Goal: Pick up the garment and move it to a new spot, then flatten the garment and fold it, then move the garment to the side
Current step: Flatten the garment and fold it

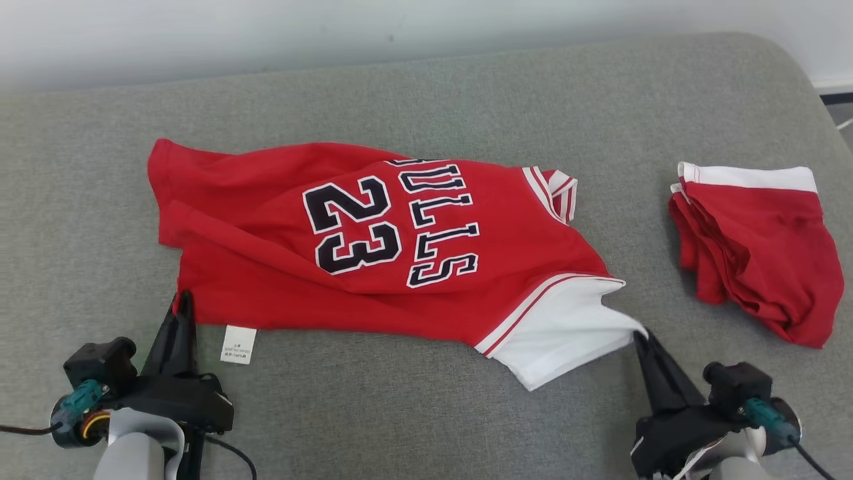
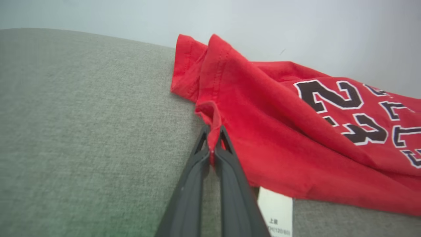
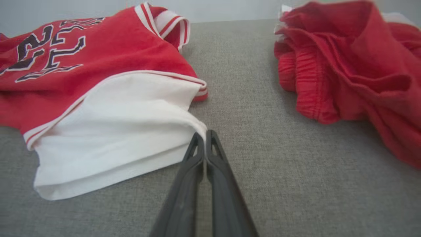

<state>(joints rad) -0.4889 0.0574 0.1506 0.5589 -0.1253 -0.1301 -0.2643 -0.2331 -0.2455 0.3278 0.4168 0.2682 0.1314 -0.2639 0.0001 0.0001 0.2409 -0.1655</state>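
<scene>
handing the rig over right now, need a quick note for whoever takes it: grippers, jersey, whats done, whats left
Left gripper: shut on a hem corner of the red jersey, beside its label.
Right gripper: shut on the edge of the jersey's white panel.
Jersey lies on the grey cushion, wrinkled and unfolded; a second red garment sits bunched, apart, on the robot's right.
Done: both near corners gripped. Left: flatten, fold, move aside.
</scene>
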